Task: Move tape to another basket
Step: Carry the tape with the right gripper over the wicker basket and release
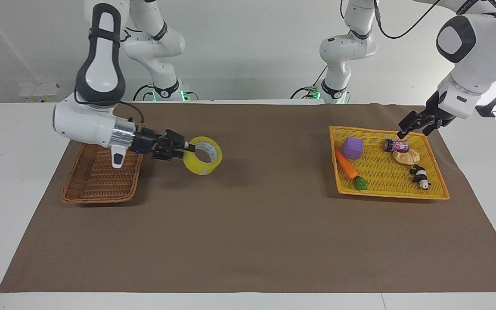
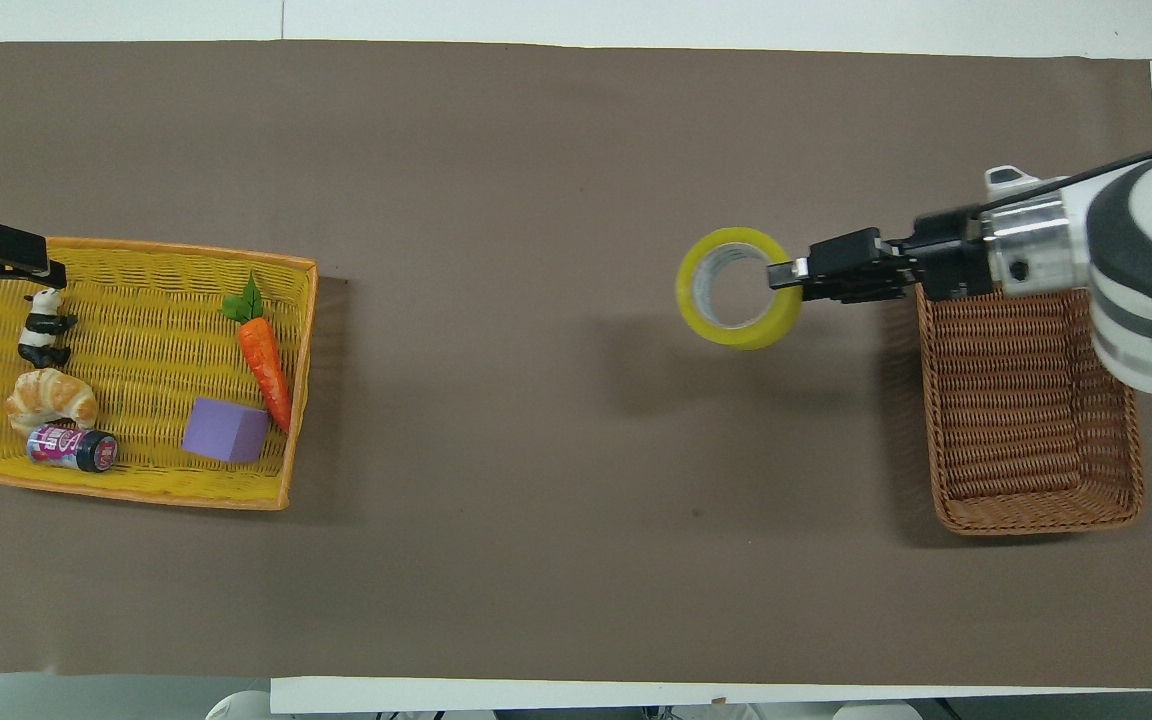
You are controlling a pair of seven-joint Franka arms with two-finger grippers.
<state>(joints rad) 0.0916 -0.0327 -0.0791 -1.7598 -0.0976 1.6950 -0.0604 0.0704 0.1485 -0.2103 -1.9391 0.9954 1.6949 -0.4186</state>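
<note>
The tape is a yellow roll with a whitish core, and it also shows in the overhead view. My right gripper, seen from above too, is shut on the roll's rim. It holds the roll in the air over the brown mat, just beside the dark-brown wicker basket. That basket lies at the right arm's end of the table with nothing in it. My left gripper is open and empty over a corner of the yellow tray.
The flat yellow tray at the left arm's end holds a purple cube, a toy carrot, a small can, a croissant and a panda figure. A brown mat covers the table.
</note>
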